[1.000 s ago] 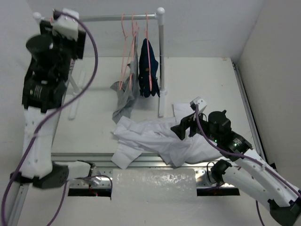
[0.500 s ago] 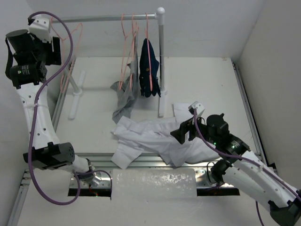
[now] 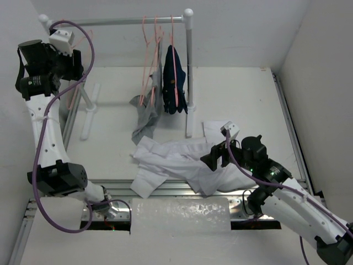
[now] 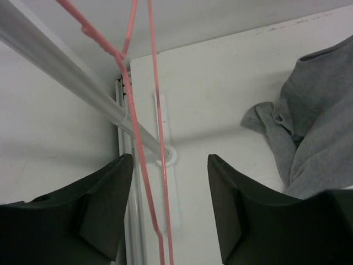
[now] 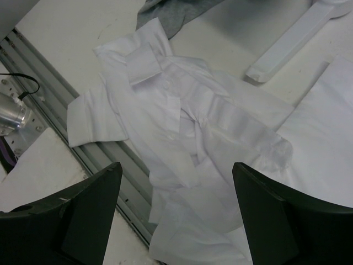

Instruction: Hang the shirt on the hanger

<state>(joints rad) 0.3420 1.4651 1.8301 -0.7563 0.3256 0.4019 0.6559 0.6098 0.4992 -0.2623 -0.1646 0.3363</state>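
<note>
The white shirt (image 3: 176,160) lies crumpled on the table near the front edge; in the right wrist view (image 5: 187,127) it lies collar up. My right gripper (image 3: 213,157) hovers over its right part, open and empty (image 5: 177,165). A salmon-pink hanger (image 4: 156,110) hangs at the left end of the white rail (image 4: 66,72). In the top view the hanger (image 3: 72,100) is faint. My left gripper (image 3: 74,63) is raised beside that end. It is open (image 4: 171,160), and the hanger's two wires run down between its jaws, nearer the left finger and touching neither.
More pink hangers (image 3: 151,55) hang near the rail's right end. One carries a navy garment (image 3: 175,83), and a grey garment (image 3: 144,118) trails from one to the table (image 4: 314,127). The rail's right post (image 3: 189,72) and foot (image 5: 292,38) stand behind the shirt. A white mat (image 3: 179,215) covers the front edge.
My left arm swung left and back from the rail's left end, then shifted slightly right and down onto the left hanger. My right gripper stayed over the shirt, barely moving.
</note>
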